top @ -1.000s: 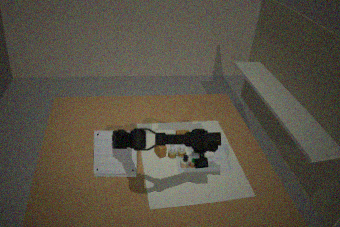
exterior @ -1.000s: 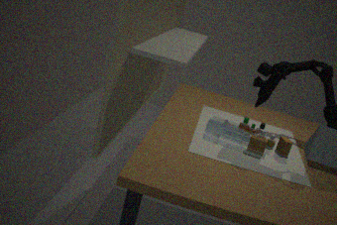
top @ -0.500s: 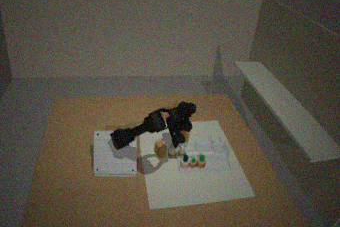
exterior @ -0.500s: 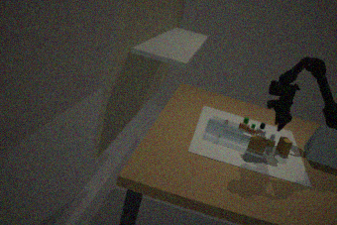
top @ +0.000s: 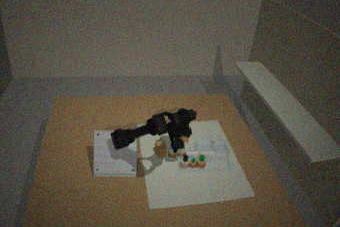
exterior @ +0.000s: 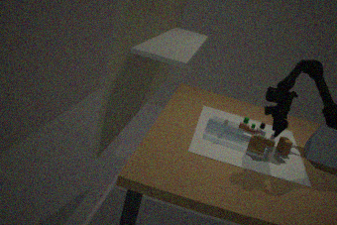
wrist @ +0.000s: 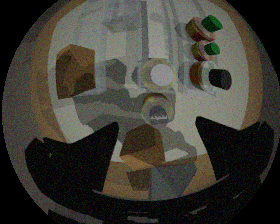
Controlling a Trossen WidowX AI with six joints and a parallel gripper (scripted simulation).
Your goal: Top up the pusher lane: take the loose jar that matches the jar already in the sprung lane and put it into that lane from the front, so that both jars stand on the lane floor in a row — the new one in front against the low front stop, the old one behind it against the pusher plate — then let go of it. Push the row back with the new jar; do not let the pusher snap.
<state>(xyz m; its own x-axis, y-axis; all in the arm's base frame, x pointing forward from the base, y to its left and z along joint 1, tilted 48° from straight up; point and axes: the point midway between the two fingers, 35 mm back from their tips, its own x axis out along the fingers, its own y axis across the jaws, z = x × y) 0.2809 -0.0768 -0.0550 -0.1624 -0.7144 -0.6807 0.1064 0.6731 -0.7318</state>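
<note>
"Where do the jaws (top: 177, 147) (exterior: 278, 135) stand?"

"Spread about as wide as they go, nothing between them, above the white sheet (top: 200, 190) (exterior: 213, 152) on the desk (top: 65, 155) (exterior: 164, 154)."

"And the jars?"

"In the wrist view, a pale-lidded jar (wrist: 161, 75) is at the near end of the clear lane. A grey-topped jar (wrist: 158, 109) stands just this side of it, nearer the brown block (wrist: 144, 145). I take the grey-topped one for the loose jar, but the picture is too grainy to swear they match."

"What could go wrong?"

"With the two so near each other, a careless descent could clip the pale-lidded one or close on both. A finger could also catch the block. Later, letting go before the new jar sits behind the front stop could let the pusher snap the row forward."

"Any brands or writing?"

"None I can read. The green-capped jar (wrist: 202, 29) shows a band of colour, no legible word. There are dark dots on the box under the arm, no more."
</note>
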